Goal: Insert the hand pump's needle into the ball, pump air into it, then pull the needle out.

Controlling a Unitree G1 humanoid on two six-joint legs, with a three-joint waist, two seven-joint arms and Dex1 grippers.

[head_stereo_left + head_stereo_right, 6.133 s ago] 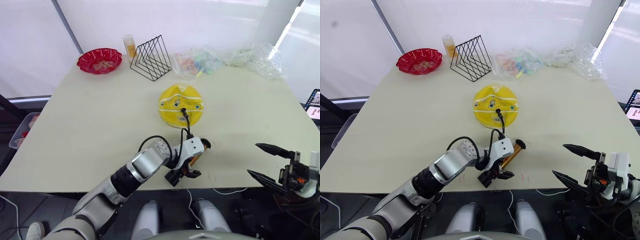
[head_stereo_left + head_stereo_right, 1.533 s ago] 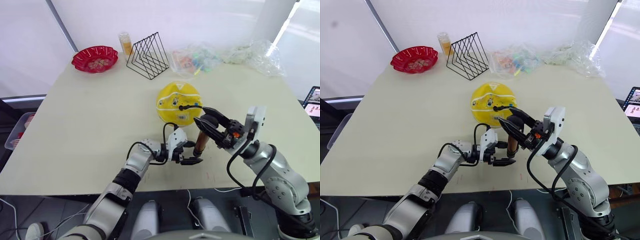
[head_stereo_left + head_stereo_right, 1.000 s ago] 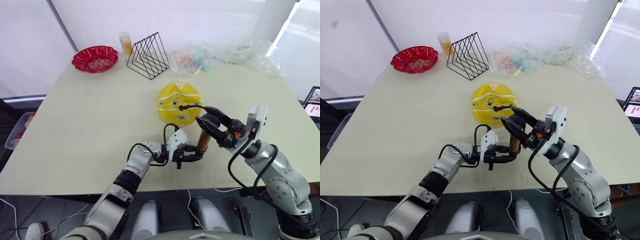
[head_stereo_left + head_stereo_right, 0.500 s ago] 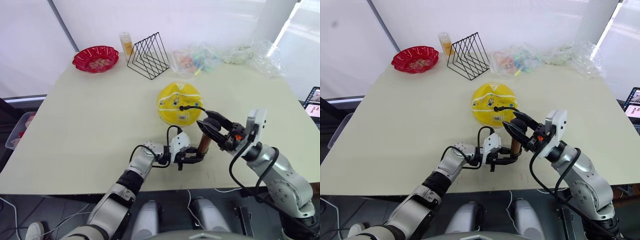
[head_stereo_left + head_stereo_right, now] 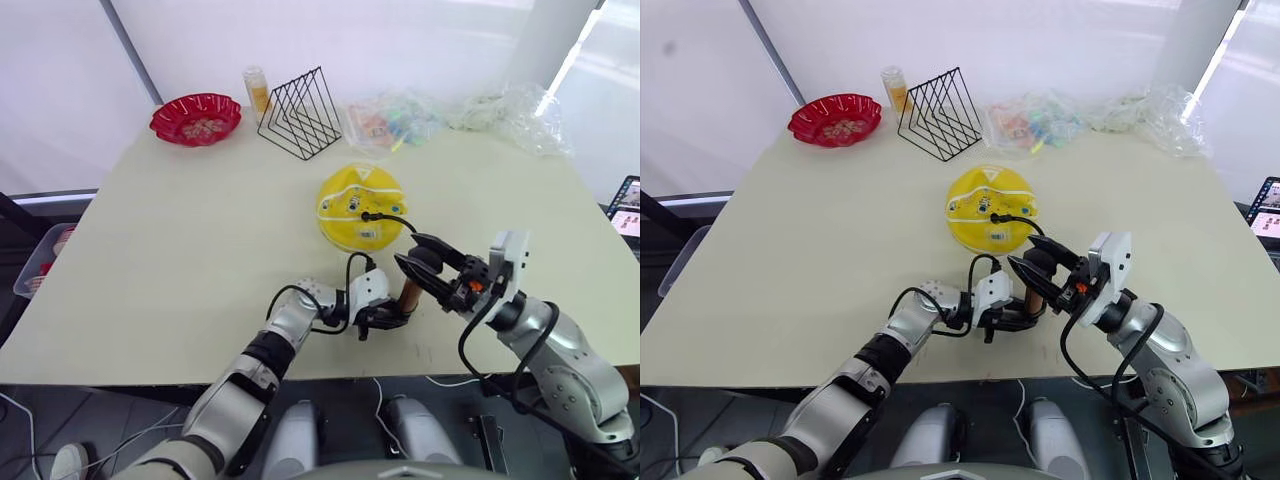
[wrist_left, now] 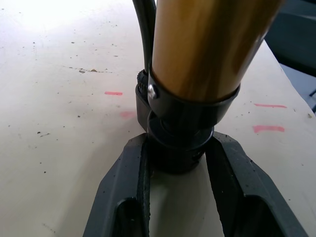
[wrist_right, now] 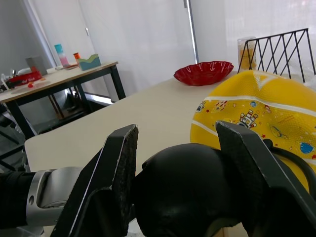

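Only unreadable prints on ball [image 5: 360, 207]

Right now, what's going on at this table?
The robot is set up to pump the yellow ball. The left gripper clamps the black base cap of the hand pump, standing upright on the table. The right gripper has its fingers on either side of the pump's black handle, closed on it. The black hose runs to the connector sitting on top of the ball.

The hand pump [image 5: 407, 294] stands on the table [image 5: 180, 240] just before the ball [image 5: 361, 207], between both arms.
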